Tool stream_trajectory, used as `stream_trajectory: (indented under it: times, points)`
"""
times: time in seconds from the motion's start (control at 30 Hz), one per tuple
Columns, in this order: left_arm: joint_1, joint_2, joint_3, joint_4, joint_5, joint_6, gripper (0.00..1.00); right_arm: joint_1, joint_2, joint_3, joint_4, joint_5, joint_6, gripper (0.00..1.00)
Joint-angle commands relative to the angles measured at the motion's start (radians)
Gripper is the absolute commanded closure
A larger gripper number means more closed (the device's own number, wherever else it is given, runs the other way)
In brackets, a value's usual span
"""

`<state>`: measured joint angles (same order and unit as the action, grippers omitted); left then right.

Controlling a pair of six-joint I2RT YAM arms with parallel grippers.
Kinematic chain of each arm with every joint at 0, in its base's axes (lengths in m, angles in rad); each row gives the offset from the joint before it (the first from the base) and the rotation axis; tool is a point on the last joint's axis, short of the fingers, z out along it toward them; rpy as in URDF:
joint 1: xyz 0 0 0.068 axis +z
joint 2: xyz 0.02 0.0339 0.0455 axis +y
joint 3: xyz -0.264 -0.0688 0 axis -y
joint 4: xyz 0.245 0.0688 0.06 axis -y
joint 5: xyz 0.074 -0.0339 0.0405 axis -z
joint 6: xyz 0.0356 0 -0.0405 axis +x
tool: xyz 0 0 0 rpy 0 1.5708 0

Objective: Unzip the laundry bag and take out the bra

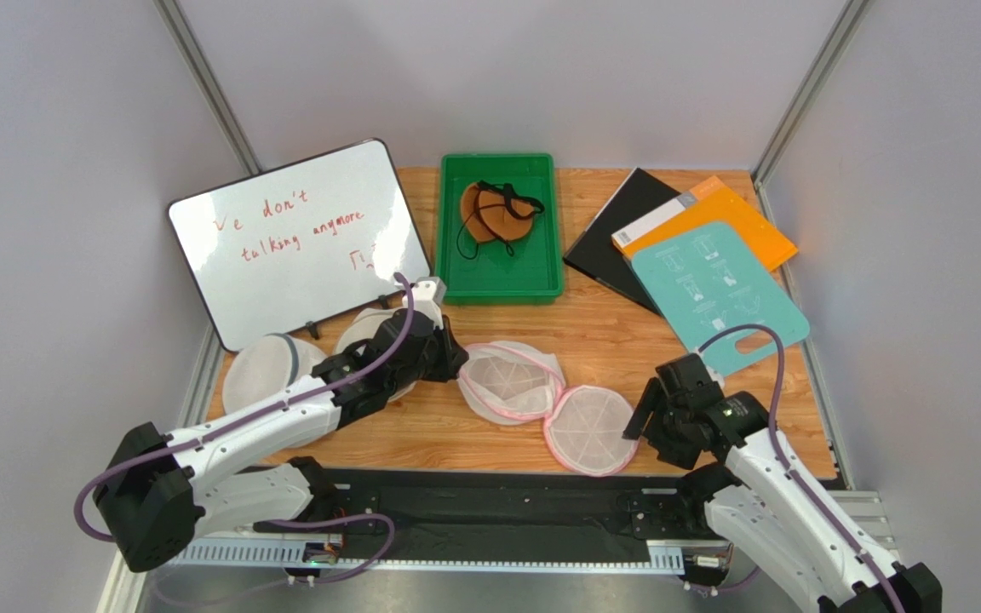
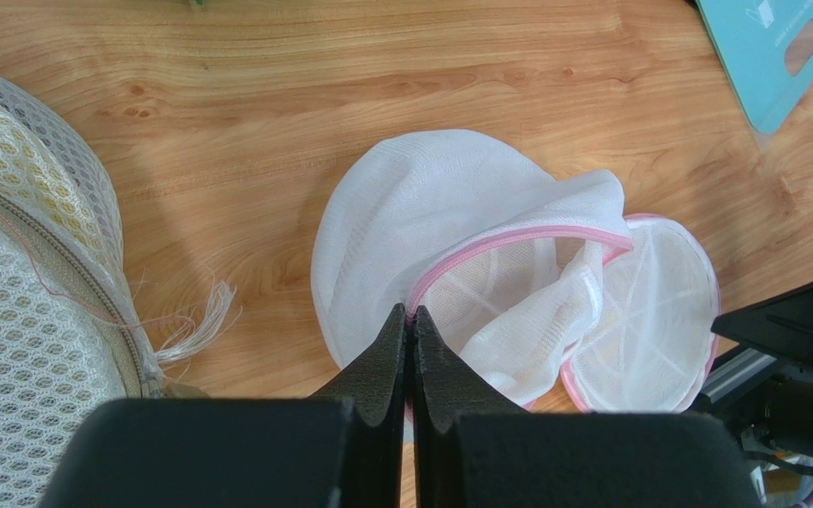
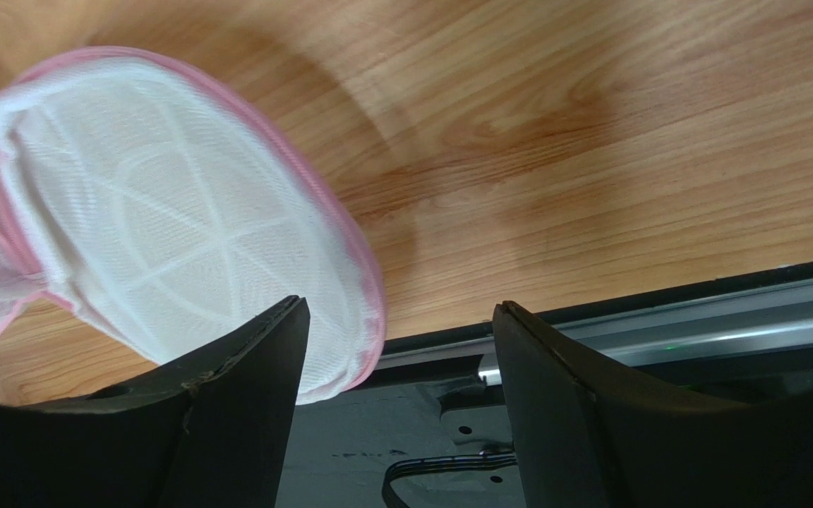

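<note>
Two tools flank laundry bag (image 1: 511, 381): my left tool (image 2: 412, 314) clenched, tips at pink rim; right tool (image 3: 400, 307) released, bag just left; bra (image 1: 498, 215) beyond both, in tray (image 1: 498, 295).

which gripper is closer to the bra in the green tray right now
Left. The left gripper is at the left rim of the laundry bag, just below the green tray holding the bra. The right gripper sits by the bag's near right half, farther off.
</note>
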<state>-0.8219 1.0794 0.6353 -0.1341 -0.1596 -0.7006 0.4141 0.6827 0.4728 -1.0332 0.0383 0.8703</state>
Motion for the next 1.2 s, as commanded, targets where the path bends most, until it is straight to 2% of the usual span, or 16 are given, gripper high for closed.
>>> stream_trajectory:
  times: [0.0,0.27,0.5,0.57,0.6,0.67,0.7,0.8,0.9,1.17]
  points:
    - [0.006,-0.030,0.001,0.004,-0.009,0.013,1.00,-0.003,0.014,-0.028,0.038,0.015,0.024,0.32]
    - [0.004,-0.013,-0.013,0.017,0.006,0.009,1.00,-0.003,0.012,-0.074,0.122,0.026,0.041,0.35]
    - [0.004,-0.010,-0.025,0.019,0.011,0.009,1.00,-0.003,0.038,-0.085,0.182,0.018,0.042,0.44]
    - [0.006,-0.010,-0.032,0.022,0.009,0.007,1.00,-0.003,0.046,-0.086,0.212,0.000,0.042,0.52]
    - [0.004,-0.010,-0.036,0.025,0.006,0.007,1.00,-0.003,0.049,-0.085,0.219,-0.006,0.045,0.64]
    - [0.004,-0.009,-0.040,0.024,0.005,0.007,1.00,-0.001,0.063,-0.071,0.217,-0.009,0.041,0.75]
    - [0.004,-0.007,-0.042,0.024,0.003,0.007,1.00,-0.001,0.066,-0.050,0.208,-0.006,0.036,0.83]
    - [0.006,0.002,-0.046,0.027,0.006,0.009,1.00,-0.001,0.074,0.001,0.161,0.011,0.013,0.95]
    - [0.006,0.016,-0.054,0.039,0.012,0.006,1.00,-0.001,0.072,0.101,0.098,0.032,-0.005,0.99]
    - [0.004,0.076,-0.022,0.097,0.061,-0.002,1.00,0.002,0.178,0.386,-0.007,0.121,-0.099,1.00]
